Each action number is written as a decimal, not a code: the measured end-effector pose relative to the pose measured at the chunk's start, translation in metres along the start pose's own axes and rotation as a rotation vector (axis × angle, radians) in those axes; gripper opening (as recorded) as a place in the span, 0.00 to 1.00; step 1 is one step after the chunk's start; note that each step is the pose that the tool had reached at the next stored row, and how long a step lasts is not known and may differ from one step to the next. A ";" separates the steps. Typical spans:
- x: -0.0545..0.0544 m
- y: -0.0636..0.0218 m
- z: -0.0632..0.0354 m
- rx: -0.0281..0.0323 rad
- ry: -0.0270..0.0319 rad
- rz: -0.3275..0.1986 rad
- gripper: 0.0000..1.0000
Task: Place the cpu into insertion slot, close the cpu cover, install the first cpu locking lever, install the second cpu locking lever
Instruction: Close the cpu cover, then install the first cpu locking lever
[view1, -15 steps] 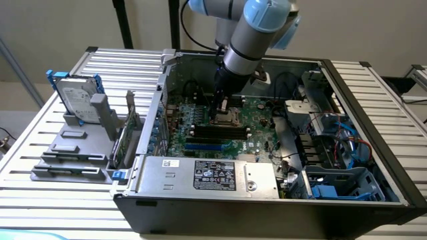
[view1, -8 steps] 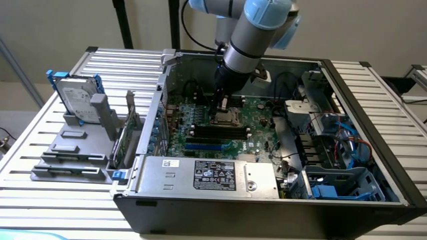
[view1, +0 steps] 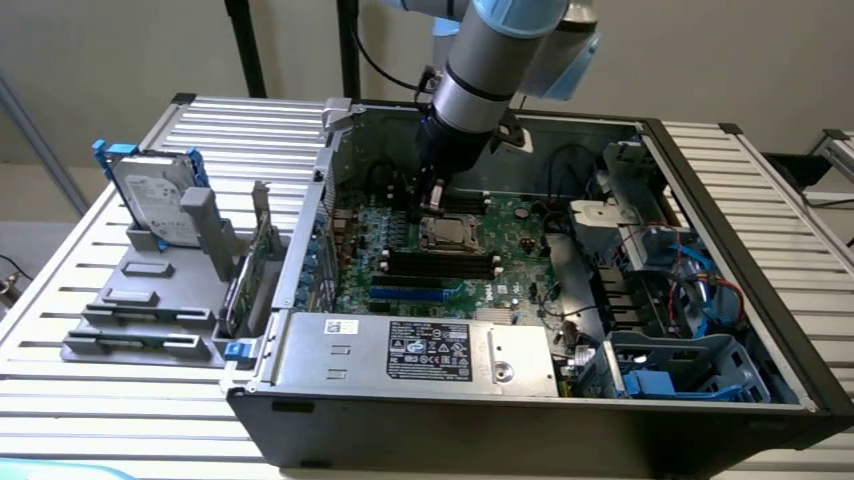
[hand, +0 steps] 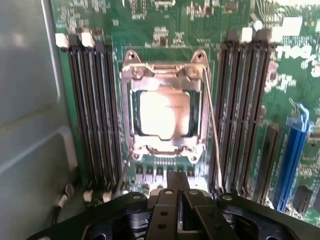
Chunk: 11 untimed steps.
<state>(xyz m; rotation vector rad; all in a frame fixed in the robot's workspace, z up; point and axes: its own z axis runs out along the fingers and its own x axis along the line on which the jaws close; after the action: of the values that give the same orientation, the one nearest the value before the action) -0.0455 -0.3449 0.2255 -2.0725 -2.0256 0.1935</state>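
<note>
Hovering at the centre of the exterior view, the gripper (view1: 434, 203) is closed on nothing, near the cpu cover (view1: 449, 233). The cpu (hand: 164, 114) lies seated in the insertion slot (hand: 195, 115), cover lowered. Judged stage: locking levers; the thin wire lever (hand: 213, 125) calls for a precise downward press.

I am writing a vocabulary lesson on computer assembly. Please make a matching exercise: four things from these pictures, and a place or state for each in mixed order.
Things:
1. cpu
2. cpu cover
3. end effector
4. hard drive

Places or states:
A. stands outside the computer case, at the exterior view's left
B. shut, low over the motherboard
C. shows its silver top through a square window
D. lies flat as a metal frame around the cpu

Pairs: 1-C, 2-D, 3-B, 4-A
</note>
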 end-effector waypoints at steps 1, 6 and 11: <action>-0.001 -0.0044 0.0003 0.0000 0.0000 0.000 0.11; -0.007 -0.0180 0.0022 -0.0001 0.0001 0.000 0.11; -0.007 -0.0180 0.0022 0.0001 0.0000 0.000 0.11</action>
<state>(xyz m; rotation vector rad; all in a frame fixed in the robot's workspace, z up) -0.0637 -0.3517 0.2276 -2.0725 -2.0256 0.1936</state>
